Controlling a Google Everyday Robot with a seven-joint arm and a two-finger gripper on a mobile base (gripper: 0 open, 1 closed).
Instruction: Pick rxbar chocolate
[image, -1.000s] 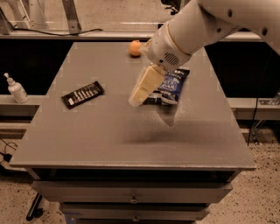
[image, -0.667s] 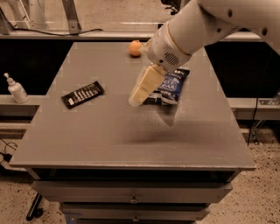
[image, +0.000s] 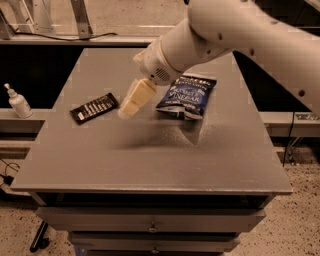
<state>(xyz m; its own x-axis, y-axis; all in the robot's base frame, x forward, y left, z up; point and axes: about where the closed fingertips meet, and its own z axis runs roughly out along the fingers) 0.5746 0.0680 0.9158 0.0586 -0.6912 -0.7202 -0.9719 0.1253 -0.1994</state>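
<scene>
The rxbar chocolate (image: 94, 108), a flat black bar with white lettering, lies on the grey table (image: 150, 160) at the left of its middle. My gripper (image: 131, 101), cream-coloured and pointing down and to the left, hangs above the table just right of the bar, between it and the blue chip bag (image: 187, 96). It holds nothing that I can see. The white arm (image: 225, 35) reaches in from the upper right and covers the table's far middle. The orange fruit is hidden.
A white pump bottle (image: 19, 102) stands on a lower shelf left of the table. Drawers (image: 150, 227) sit under the front edge. Metal frame legs (image: 80, 17) stand on the floor behind the table.
My gripper has moved left, from in front of the chip bag to a spot close beside the bar. The bar and the bag have not moved.
</scene>
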